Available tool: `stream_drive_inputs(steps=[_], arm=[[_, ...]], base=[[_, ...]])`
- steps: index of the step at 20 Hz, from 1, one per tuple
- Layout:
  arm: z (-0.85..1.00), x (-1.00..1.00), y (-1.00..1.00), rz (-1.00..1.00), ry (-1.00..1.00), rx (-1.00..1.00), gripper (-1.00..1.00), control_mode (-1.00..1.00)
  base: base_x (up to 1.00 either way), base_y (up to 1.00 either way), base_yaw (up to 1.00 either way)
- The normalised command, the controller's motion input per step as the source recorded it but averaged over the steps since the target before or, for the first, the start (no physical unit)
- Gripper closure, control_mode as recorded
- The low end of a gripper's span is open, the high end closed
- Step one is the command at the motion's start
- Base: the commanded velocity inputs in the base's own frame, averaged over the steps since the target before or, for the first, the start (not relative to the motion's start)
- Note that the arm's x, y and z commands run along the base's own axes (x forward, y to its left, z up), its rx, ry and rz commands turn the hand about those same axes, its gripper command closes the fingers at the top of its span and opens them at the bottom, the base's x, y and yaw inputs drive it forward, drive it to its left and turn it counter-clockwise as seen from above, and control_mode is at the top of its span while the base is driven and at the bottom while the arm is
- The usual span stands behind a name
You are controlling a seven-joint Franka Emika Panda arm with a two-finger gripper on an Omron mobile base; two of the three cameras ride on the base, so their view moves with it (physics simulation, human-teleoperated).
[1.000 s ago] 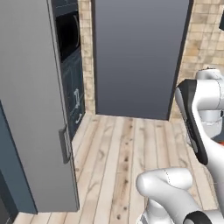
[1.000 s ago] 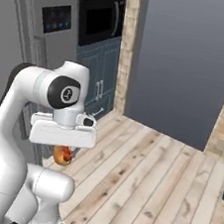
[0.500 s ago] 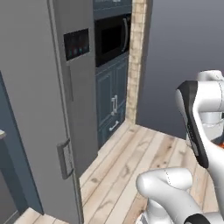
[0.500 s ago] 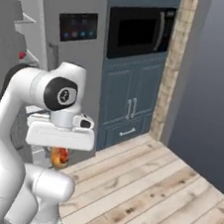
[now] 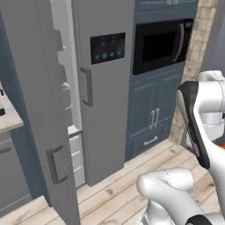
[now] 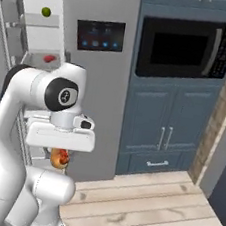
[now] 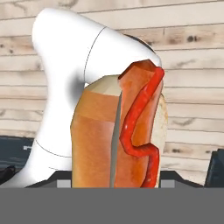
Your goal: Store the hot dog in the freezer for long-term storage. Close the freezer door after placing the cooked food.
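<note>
I see the hot dog [image 7: 120, 131] filling the centre of the hand view, standing on end straight up from the bottom edge where the fingertips would be; the tips themselves are hidden behind it. The gripper [image 6: 60, 154] hangs under the white hand at lower left of the right base view, with the hot dog [image 6: 59, 158] showing orange directly beneath it. I take the jaws as closed on the bun, which stays up between them with nothing under it.

Behind the bun in the hand view: pale wood plank floor [image 7: 192, 65].

Room, left base view: the freezer door [image 5: 39, 114] stands open, a tall grey slab across the left of the frame, handle [image 5: 56, 165] low on its edge. The freezer [image 5: 66, 88] interior shows as a narrow white strip just right of it. Next right, the grey door with dark display panel [image 5: 107, 47], then a black microwave [image 5: 161, 44] at upper right above dark blue cabinets [image 5: 151, 116].

Right base view: white shelves at upper left carry a green fruit [image 6: 45, 11] and, lower, a red item [image 6: 49, 58]. Plank floor [image 6: 147, 210] fills the lower right.
</note>
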Motion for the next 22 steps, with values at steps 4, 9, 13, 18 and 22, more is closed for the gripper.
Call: stream_drive_inputs(steps=[4,9,13,18,22], arm=[[0.00,0.00,0.00,0.00,0.00,0.00,1.00,1.00],[0.00,0.00,0.00,0.00,0.00,0.00,1.00,1.00],[0.00,0.00,0.00,0.00,0.00,0.00,1.00,1.00],[0.00,0.00,0.00,0.00,0.00,0.00,1.00,1.00],[0.00,0.00,0.00,0.00,0.00,0.00,1.00,1.00]], base=[[0.39,-0.75,0.73],[0.32,-0.65,0.72],[0.22,-0.36,0.69],[0.27,-0.06,0.61],[0.45,-0.03,0.50]])
